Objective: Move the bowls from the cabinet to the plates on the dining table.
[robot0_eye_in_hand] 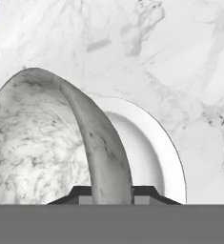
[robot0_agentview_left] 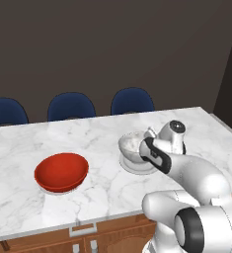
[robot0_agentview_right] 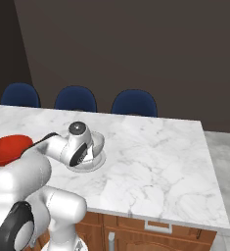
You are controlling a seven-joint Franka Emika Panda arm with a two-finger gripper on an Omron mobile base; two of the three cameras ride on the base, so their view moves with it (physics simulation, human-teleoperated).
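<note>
My hand [robot0_eye_in_hand: 112, 198] is pinched shut on the rim of the grey-white marbled round bowl [robot0_agentview_left: 132, 147], which sits over a pale shallow plate [robot0_eye_in_hand: 154, 143] on the marble table [robot0_agentview_left: 102, 138]. It looks stiff, slick and chippable; the rim is the sensible hold. The left base view adds the glossy red bowl [robot0_agentview_left: 61, 171].
</note>
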